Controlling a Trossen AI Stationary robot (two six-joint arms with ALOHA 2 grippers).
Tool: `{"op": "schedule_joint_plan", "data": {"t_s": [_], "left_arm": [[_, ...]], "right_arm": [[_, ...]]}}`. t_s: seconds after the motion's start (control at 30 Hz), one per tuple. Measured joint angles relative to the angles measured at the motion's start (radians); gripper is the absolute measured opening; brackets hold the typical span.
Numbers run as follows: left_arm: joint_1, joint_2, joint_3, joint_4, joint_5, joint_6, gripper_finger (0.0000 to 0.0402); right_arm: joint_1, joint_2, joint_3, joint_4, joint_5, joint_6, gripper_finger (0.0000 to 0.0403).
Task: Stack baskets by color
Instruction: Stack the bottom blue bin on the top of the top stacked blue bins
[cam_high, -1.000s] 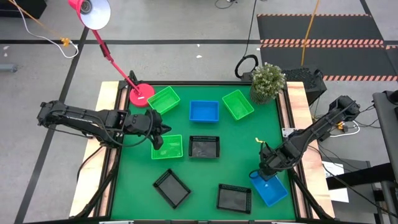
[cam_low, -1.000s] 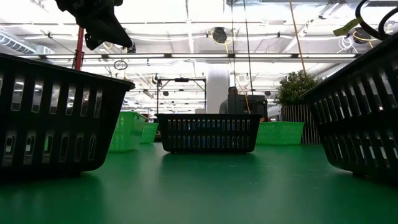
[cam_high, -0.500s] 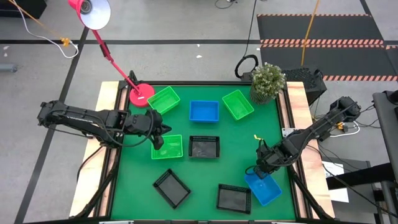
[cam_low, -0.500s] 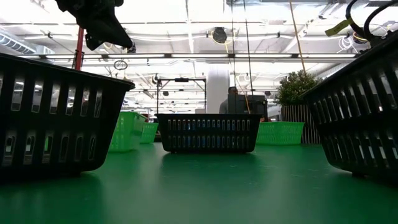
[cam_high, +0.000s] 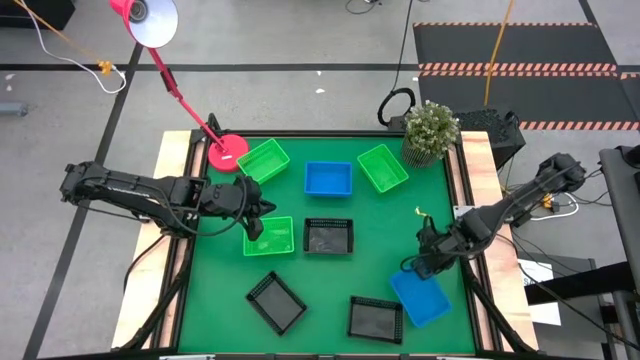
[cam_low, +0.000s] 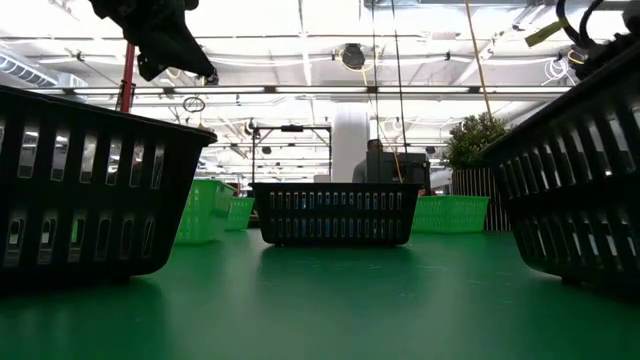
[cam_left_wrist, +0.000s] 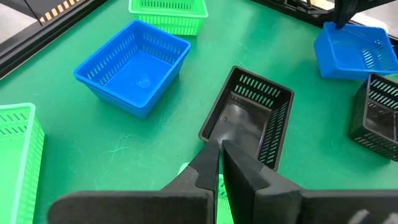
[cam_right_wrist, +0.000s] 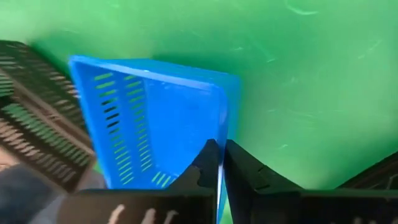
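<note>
Looking straight down on the green table (cam_high: 330, 280), you have your left gripper (cam_high: 253, 227) at about 9 o'clock from the middle, its fingers pinched together above the green basket (cam_high: 272, 237) lying there; from the left wrist you see the two dark fingers (cam_left_wrist: 208, 167) nearly touching, with a sliver of green showing between them. At 11 o'clock a second green basket (cam_high: 264, 160) sits just beside the pink lamp base (cam_high: 227, 152). At 7 o'clock a black basket (cam_high: 276, 301) lies turned at an angle. In the middle another black basket (cam_high: 329, 236) sits just right of the green one under your left gripper, and a blue basket (cam_high: 328, 178) lies at 12 o'clock above it. A third black basket (cam_high: 377, 318) lies at 6 o'clock, and a third green basket (cam_high: 383, 167) at 1 o'clock, near the potted plant (cam_high: 431, 129) on the corner. At 4 o'clock your right gripper (cam_high: 424, 266) is clamped shut on the wall of a blue basket (cam_high: 423, 298), which tilts against the table; in the right wrist view the blue rim runs up between its closed fingers (cam_right_wrist: 207, 163).
</note>
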Motion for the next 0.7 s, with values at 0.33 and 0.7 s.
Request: {"op": "schedule_joint_plan", "data": {"t_s": [0.33,0.7], "left_arm": [[0.0,0.0,0.0,0.083,-0.027,0.008,0.0024],[0.025,0.043,0.002,0.295,-0.086,0.038,0.0094]], "right_arm": [[-0.141,-0.062,0.12,-0.137,0.076,-0.1,0.0001],[-0.383,0.032,0.343,-0.222,0.078,-0.399,0.0]]}}
